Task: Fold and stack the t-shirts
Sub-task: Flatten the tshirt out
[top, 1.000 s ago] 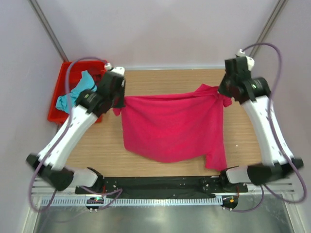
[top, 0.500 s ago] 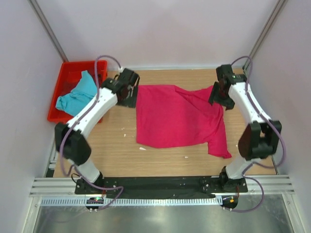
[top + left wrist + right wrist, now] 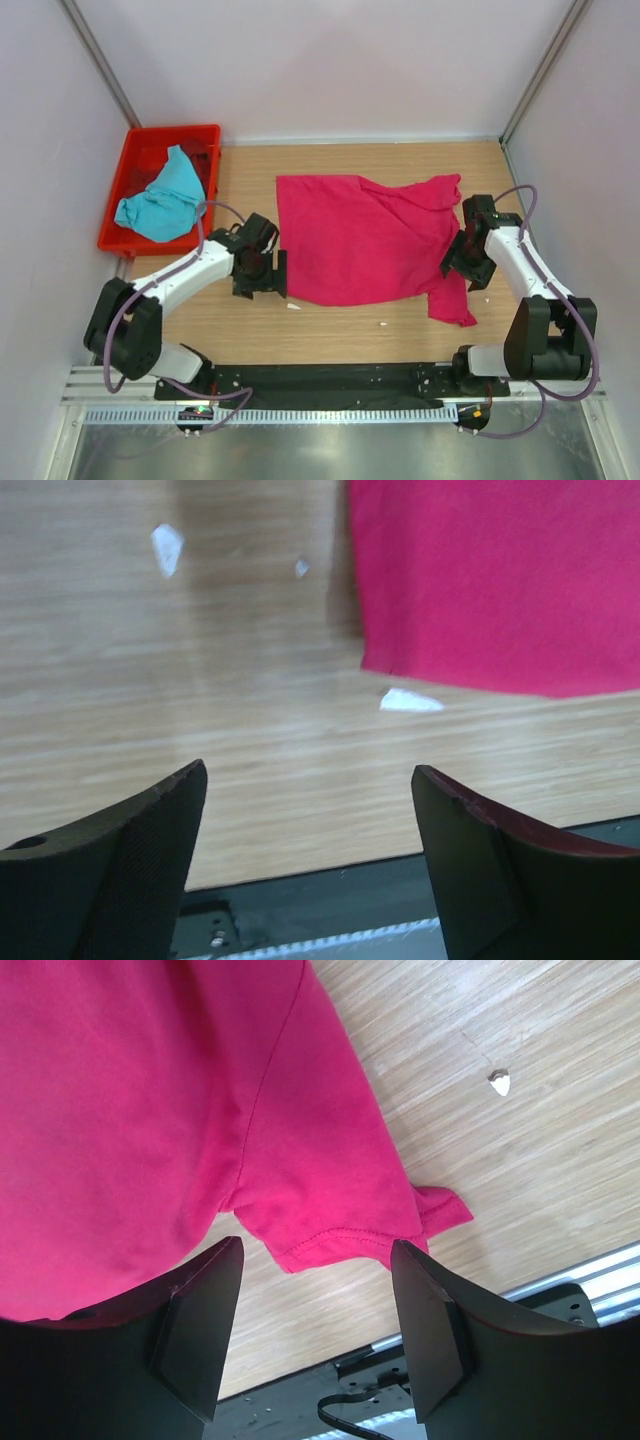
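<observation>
Two shirts in play, and we log the scene from the biggest item down.

Table (image 3: 350, 335): wooden top, both arms reach onto it from the near edge.

Magenta t-shirt (image 3: 365, 240): it lies spread at the table's centre, mostly flat. Its left edge is straight, there are creases near the far right corner, and one sleeve (image 3: 330, 1200) sticks out at the near right.

Red crate (image 3: 205, 132): it sits off the far left corner and holds the turquoise t-shirt (image 3: 160, 200), which is crumpled and not yet folded.

Left gripper (image 3: 310, 810): the jaws are spread wide with nothing between them. It hovers over bare wood just beside the shirt's near left corner.

Right gripper (image 3: 315, 1260): the fingers are apart and grip nothing. It sits above the sleeve hem, and the cloth below lies flat.

White scraps (image 3: 410, 700): a few lie on the wood near the hem.

Our judgement is that spreading is not done and pulling the left edge further left comes next. To fold well after that, we tuck the stray sleeve inward first. We then pinch the left and right edges level with each other, so the fold line runs straight. We keep the lift low so the far creases do not spread. We catch a single layer of cloth, and none of the scraps.
</observation>
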Robot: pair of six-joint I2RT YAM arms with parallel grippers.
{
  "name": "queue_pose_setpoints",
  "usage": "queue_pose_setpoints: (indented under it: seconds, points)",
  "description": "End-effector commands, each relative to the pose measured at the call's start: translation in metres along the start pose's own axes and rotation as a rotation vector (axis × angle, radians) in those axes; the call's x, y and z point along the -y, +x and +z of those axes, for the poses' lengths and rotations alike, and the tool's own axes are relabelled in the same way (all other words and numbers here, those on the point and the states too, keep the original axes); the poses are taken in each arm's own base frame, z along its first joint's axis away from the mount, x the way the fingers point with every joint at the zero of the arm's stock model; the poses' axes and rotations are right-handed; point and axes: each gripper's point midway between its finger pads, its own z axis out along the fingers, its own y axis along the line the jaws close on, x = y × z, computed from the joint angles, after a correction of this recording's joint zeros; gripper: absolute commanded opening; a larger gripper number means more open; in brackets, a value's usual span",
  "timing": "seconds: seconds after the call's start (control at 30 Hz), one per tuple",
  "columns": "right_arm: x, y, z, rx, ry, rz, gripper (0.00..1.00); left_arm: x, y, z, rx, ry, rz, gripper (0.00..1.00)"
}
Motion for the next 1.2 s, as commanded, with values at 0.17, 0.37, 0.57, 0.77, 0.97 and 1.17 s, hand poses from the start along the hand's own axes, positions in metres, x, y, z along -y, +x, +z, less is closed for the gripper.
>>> queue_pose_setpoints:
  seconds: [0.17,0.37,0.57,0.77,0.97,1.17]
  points:
    - [0.001,-0.006,0.012,0.026,-0.015,0.05,0.67,0.052,-0.043,0.032,0.047,0.183,0.017,0.71]
    - [0.012,-0.003,0.022,0.007,0.021,0.059,0.66,0.066,-0.04,0.038,0.009,0.252,-0.009,0.23]
    - [0.01,-0.004,0.016,0.011,0.009,0.035,0.61,0.066,-0.032,-0.046,0.103,0.303,-0.091,0.0]
    - [-0.003,-0.011,-0.001,0.023,-0.051,0.007,0.61,0.074,-0.07,-0.09,0.233,0.307,-0.134,0.08]
    - [-0.018,-0.016,-0.006,-0.001,-0.105,-0.001,0.62,0.01,-0.132,-0.043,0.175,0.0,-0.152,0.68]
    - [-0.013,-0.001,0.0,-0.02,-0.099,0.014,0.61,0.008,-0.09,-0.059,0.17,0.115,-0.13,0.66]
